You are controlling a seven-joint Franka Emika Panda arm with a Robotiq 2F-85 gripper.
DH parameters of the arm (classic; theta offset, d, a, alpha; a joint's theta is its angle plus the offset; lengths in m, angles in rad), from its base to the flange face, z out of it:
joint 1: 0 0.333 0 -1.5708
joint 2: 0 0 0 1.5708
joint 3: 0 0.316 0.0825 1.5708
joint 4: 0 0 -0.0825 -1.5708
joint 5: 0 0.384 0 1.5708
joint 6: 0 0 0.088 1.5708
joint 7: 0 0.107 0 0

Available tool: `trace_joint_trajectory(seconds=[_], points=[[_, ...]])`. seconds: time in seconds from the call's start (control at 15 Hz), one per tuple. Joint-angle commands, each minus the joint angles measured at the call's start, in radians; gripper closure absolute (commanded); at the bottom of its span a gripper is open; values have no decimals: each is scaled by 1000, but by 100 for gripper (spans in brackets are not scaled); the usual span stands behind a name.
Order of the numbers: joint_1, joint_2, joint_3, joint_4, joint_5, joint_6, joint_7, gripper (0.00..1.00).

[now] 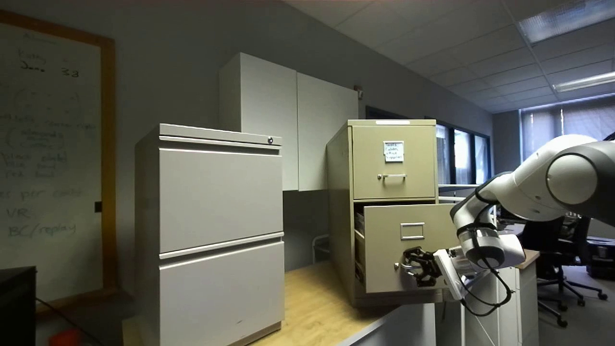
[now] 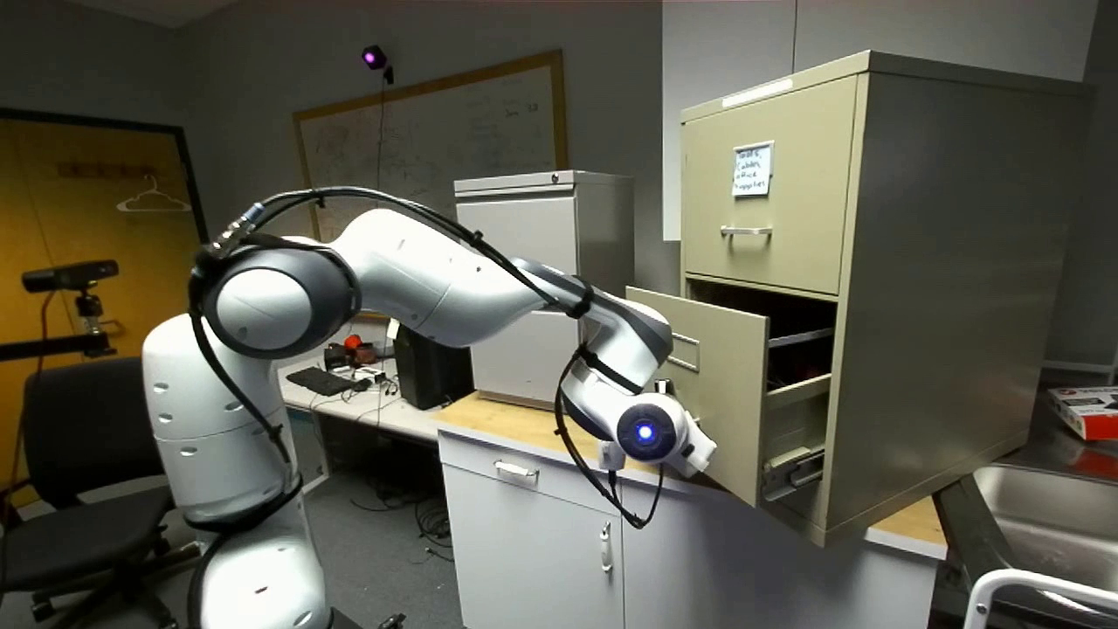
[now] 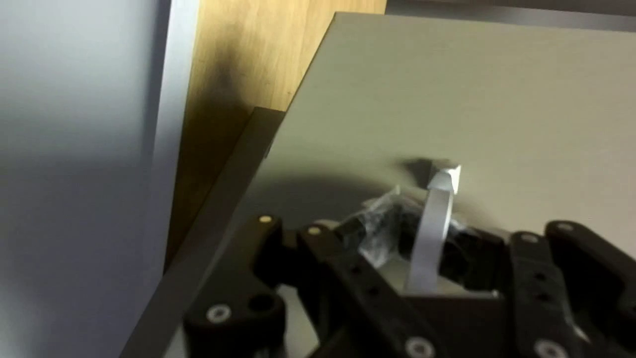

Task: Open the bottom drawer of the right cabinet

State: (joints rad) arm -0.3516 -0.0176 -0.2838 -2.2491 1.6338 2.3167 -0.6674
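Note:
The right cabinet, tall and tan-beige, stands on a counter in both exterior views (image 1: 340, 211) (image 2: 952, 288). Its bottom drawer (image 1: 384, 240) is pulled partway out, with dark space inside showing in an exterior view (image 2: 732, 393). The upper drawer is closed. The drawer front fills much of the wrist view (image 3: 472, 99). My gripper (image 1: 416, 265) is at the drawer's small metal handle (image 3: 431, 226). In the wrist view the black fingers (image 3: 426, 241), with clear tape on them, are closed around the handle from both sides. In an exterior view the wrist hides most of the fingers.
A wider pale grey two-drawer cabinet (image 1: 221, 197) stands on the same wooden counter (image 1: 307, 293), beside the tan one. White cupboard doors (image 2: 533, 542) are below the counter. A sink (image 2: 1048, 515) lies beyond the tan cabinet. A cable (image 2: 568, 454) hangs from my wrist.

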Motion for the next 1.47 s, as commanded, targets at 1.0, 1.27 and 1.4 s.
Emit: trace_joint_trajectory(seconds=[1.0,1.27,1.4], points=[[70,-510,138,-554,-185,310,3,99],[76,-585,173,-621,-161,365,1,99],[83,-581,195,-612,-143,391,-2,99]])
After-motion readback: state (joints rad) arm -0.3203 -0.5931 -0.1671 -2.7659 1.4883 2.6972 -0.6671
